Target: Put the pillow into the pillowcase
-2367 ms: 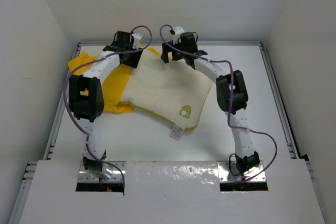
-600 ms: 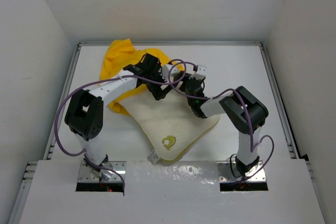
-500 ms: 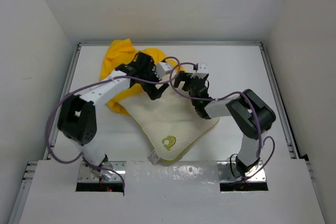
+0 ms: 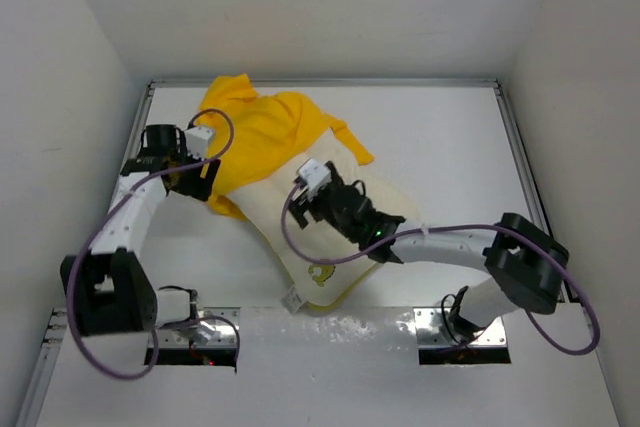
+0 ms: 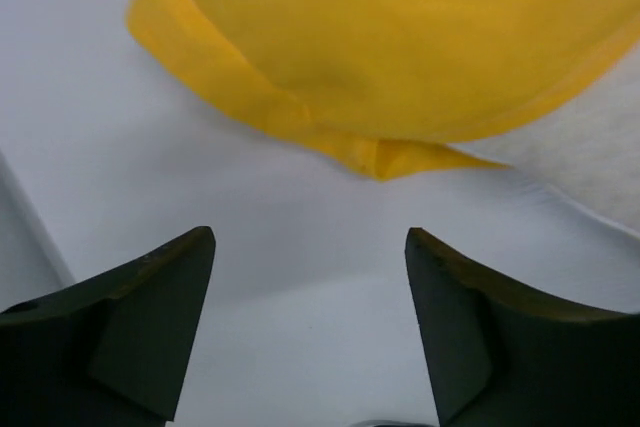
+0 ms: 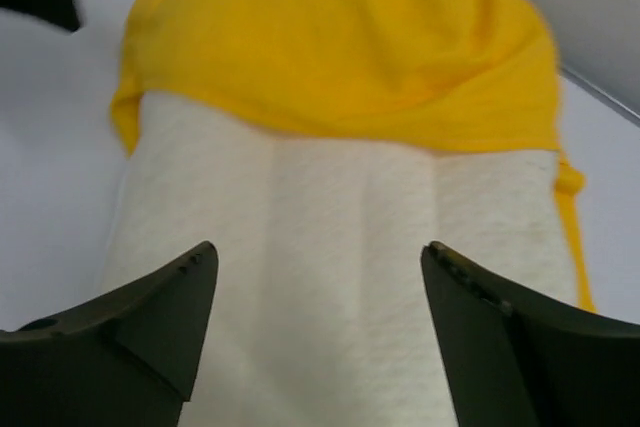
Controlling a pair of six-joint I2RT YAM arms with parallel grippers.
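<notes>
Lying beneath right gripper [image 6: 315, 249]: pillow [image 6: 340, 337]

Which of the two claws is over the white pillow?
The right gripper, open over the pillow; the left gripper sits off by the pillowcase edge.

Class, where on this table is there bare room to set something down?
Bare: the table right of the pillowcase and pillow; also the patch between left arm and pillow. Crowded: centre and far left.
</notes>
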